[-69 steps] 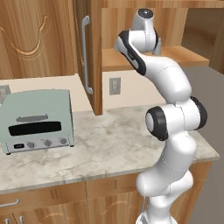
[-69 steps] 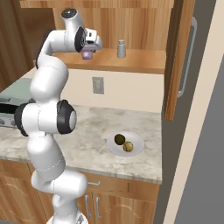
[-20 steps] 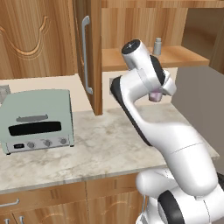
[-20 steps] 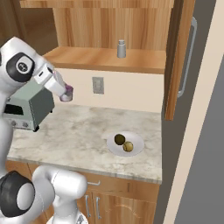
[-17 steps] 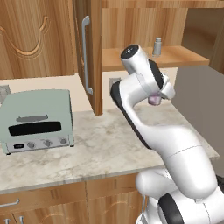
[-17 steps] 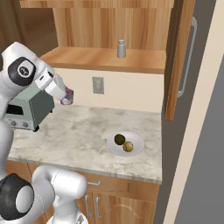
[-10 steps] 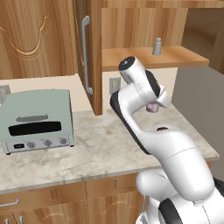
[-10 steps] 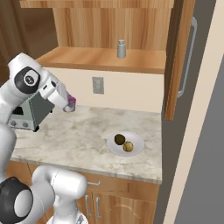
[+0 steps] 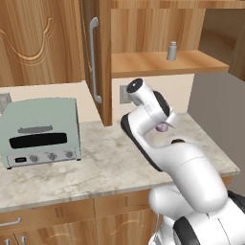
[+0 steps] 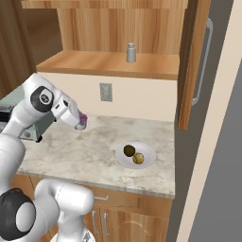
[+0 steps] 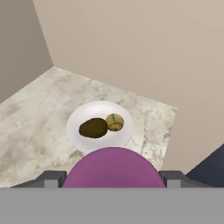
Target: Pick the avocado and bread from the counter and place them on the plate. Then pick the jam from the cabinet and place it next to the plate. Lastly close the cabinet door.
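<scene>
The robot's jaws (image 10: 81,124) grip the jam (image 10: 82,122), a squat purple jar with a paler rim, low over the desk (image 10: 90,153) and well apart from the plate (image 10: 147,159), where the avocado (image 10: 129,151) and bread (image 10: 138,158) sit touching; setting it down well means carrying it level to bare stone just beside the plate's rim before letting go

The plate (image 10: 147,160) sits on the tabletop (image 10: 85,153) near its right front corner, with the avocado (image 10: 129,151) and bread (image 10: 138,158) touching on it. The toaster oven (image 9: 39,130) stands toward the left edge. The shaker (image 10: 131,52) stands on the cabinet (image 10: 108,64) shelf above.

The tool (image 10: 81,124) holds the jam (image 10: 82,123) above the tabletop's middle, left of the plate.
</scene>
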Controlling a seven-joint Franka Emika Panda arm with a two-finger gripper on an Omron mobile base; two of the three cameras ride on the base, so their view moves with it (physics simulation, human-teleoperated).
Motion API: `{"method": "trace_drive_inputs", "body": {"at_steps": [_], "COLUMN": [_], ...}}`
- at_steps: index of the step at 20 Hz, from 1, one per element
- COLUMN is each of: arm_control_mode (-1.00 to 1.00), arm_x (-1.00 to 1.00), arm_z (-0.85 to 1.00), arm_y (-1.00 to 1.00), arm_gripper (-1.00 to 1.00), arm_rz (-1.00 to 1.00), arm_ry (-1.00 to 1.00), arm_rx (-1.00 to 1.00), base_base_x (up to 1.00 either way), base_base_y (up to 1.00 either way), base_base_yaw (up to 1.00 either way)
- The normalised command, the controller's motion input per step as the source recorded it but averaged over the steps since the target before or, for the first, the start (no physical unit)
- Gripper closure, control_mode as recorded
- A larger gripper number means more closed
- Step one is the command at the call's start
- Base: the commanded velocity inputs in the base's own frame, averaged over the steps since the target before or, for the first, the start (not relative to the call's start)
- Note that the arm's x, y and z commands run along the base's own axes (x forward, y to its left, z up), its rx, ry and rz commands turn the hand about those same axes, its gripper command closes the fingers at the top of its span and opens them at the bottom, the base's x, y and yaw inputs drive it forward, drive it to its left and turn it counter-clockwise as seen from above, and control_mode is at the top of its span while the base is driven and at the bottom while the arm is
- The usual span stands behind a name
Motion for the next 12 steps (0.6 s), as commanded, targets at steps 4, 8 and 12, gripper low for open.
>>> {"method": "trace_drive_inputs", "body": {"at_steps": [4, 8, 12], "arm_control_mode": [-1.0, -1.0, -1.0], "arm_x": [0.27, 0.13, 0.06], "arm_z": [-0.53, -0.53, -0.45], "arm_y": [0.0, 0.0, 0.0], "arm_gripper": [1.0, 1.0, 1.0], "arm_rz": [0.0, 0.0, 0.0], "arm_ry": [-0.01, -0.02, -0.06], "arm_rx": [0.0, 0.0, 0.0], "base_base_x": [0.0, 0.0, 0.0], "base_base_y": [0.0, 0.0, 0.0], "base_base_yaw": [0.0, 0.0, 0.0]}}
